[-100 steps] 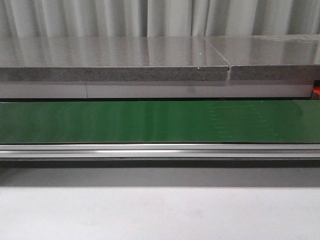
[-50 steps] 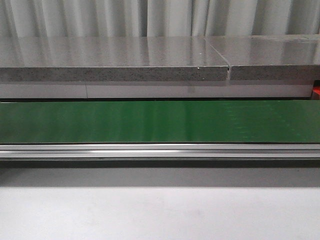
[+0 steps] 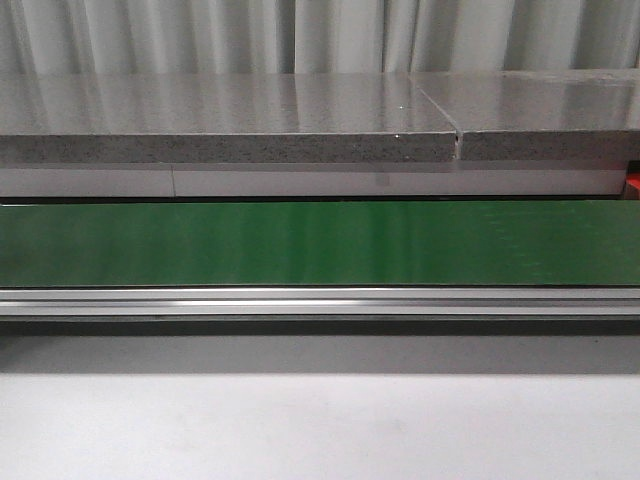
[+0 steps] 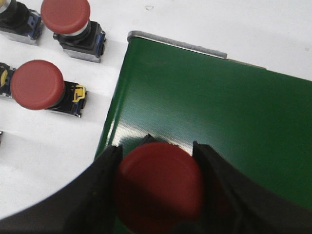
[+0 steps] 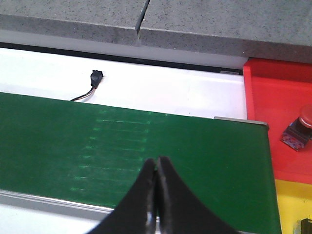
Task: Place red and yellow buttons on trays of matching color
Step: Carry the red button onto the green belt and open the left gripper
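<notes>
The left pincer (image 4: 158, 192) gripped a red button (image 4: 159, 186) by its cap, both black fingers (image 4: 100, 190) pressed against its sides, above the end of the green conveyor belt (image 4: 209, 112). Just off the belt's end, two more red buttons (image 4: 38, 85) (image 4: 66, 14) lay on the white tabletop (image 4: 44, 141). The right pincer (image 5: 156, 168) hung over the belt's other end with its fingertips pressed together, holding nothing. Beyond that end lay the red tray (image 5: 278, 112) with one red button (image 5: 298, 129) in it, and beside it the yellow tray (image 5: 292, 204). The front view showed only the bare belt (image 3: 320, 243) and grey slabs (image 3: 230, 115) behind it.
</notes>
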### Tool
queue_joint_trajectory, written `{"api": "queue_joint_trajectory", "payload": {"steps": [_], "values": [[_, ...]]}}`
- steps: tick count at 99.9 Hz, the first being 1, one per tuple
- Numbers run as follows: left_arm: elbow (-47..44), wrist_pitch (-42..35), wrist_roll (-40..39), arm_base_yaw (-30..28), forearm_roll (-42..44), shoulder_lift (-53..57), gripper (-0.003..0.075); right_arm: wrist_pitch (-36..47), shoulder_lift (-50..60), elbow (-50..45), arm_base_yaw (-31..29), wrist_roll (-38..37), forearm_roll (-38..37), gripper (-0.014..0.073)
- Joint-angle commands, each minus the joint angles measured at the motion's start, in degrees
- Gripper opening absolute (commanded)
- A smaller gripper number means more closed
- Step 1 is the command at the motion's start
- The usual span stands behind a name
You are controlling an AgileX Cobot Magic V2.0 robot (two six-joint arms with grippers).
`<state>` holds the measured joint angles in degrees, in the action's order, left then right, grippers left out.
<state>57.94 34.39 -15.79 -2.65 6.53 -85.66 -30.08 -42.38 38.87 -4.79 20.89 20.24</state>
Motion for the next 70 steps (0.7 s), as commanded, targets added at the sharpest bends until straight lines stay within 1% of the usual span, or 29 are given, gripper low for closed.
{"api": "queue_joint_trajectory", "payload": {"steps": [1,4,7,11,14,39,70], "values": [[1.9,-2.9,0.2,0.5,0.0,1.9,0.0368,3.4,0.3,1.4,0.2,0.4,0.8,-0.0066],[1.9,-2.9,0.2,0.5,0.0,1.9,0.0419,3.4,0.3,1.4,0.2,0.4,0.8,-0.0066],[1.9,-2.9,0.2,0.5,0.0,1.9,0.0452,3.4,0.3,1.4,0.2,0.4,0.8,-0.0066],[1.9,-2.9,0.2,0.5,0.0,1.9,0.0483,3.4,0.3,1.4,0.2,0.4,0.8,-0.0066],[1.9,-2.9,0.2,0.6,0.0,1.9,0.0492,3.4,0.3,1.4,0.2,0.4,0.8,-0.0066],[2.4,-2.9,0.3,2.1,-0.1,1.9,0.0494,3.4,0.3,1.4,0.2,0.4,0.8,-0.0066],[10.4,1.0,1.6,2.1,0.1,2.1,0.0494,3.4,0.3,1.4,0.2,0.4,0.8,-0.0066]]}}
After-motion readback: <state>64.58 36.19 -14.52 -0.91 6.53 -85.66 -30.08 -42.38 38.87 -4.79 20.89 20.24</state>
